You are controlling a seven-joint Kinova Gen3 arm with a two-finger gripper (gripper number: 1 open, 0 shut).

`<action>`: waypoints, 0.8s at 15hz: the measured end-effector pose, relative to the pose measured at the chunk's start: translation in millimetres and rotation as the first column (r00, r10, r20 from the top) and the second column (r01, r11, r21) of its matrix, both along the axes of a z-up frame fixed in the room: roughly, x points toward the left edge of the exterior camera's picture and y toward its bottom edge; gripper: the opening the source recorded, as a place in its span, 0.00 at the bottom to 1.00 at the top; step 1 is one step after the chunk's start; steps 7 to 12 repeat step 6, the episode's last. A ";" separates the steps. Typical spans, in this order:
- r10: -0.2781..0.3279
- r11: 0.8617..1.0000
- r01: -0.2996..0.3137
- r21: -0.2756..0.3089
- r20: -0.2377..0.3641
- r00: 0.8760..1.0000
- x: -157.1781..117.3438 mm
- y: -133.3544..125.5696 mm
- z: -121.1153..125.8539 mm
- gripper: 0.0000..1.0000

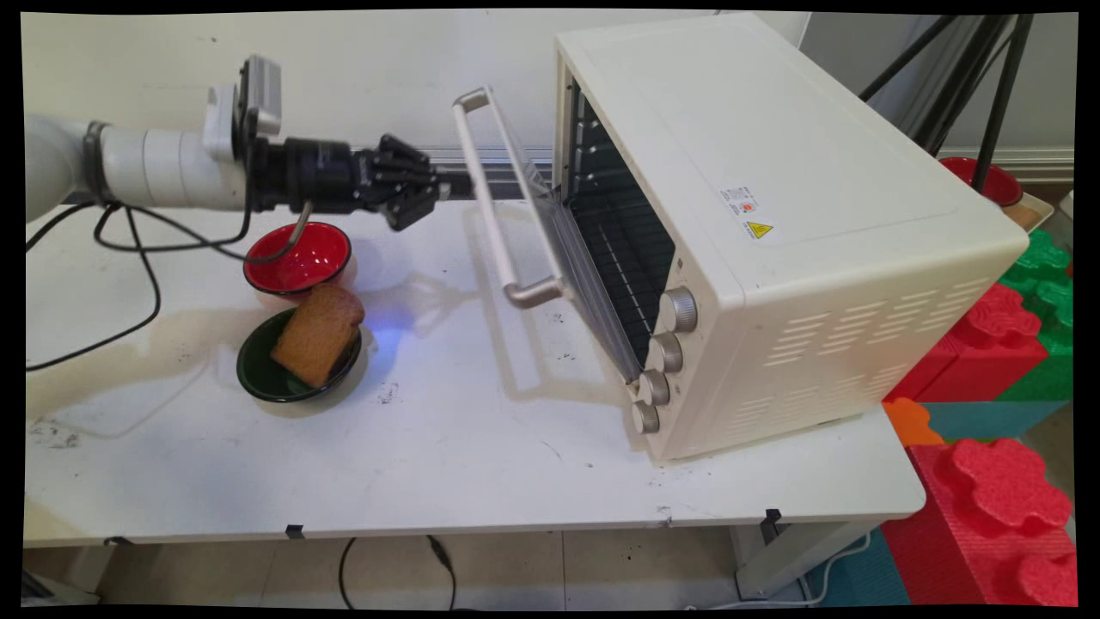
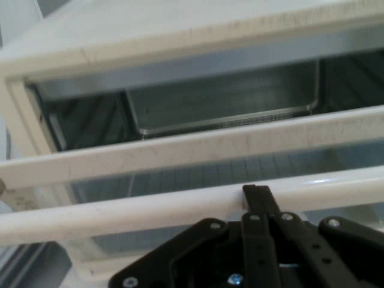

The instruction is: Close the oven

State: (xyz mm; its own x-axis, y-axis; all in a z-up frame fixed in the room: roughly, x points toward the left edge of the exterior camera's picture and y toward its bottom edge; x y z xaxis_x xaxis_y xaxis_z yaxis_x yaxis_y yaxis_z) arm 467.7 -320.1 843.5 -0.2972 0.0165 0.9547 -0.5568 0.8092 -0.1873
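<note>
A cream toaster oven [image 1: 773,172] stands on the white table [image 1: 481,464], its glass door [image 1: 550,228] tilted partly open toward the left. My gripper [image 1: 460,183] reaches in level from the left, fingers shut together, tips against the upper part of the door's metal handle [image 1: 490,198]. In the hand view the joined fingertips [image 2: 256,193] touch the pale handle bar [image 2: 120,213]. Beyond it the oven cavity shows a metal tray [image 2: 222,102]. Nothing is held between the fingers.
A red bowl [image 1: 301,256] sits below the arm. In front of it a dark green bowl [image 1: 262,378] holds a slice of brown bread [image 1: 318,334]. Black cables [image 1: 146,258] hang at the left. Red and green foam blocks [image 1: 988,344] stand right of the table.
</note>
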 end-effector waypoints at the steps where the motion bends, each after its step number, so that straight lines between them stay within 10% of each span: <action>1: -0.001 1.000 0.001 -0.005 -0.006 1.000 -3.5 -3.0 3.9 0.00; 12: -0.018 0.999 0.017 -0.033 -0.027 0.999 -23.8 -20.5 25.3 0.00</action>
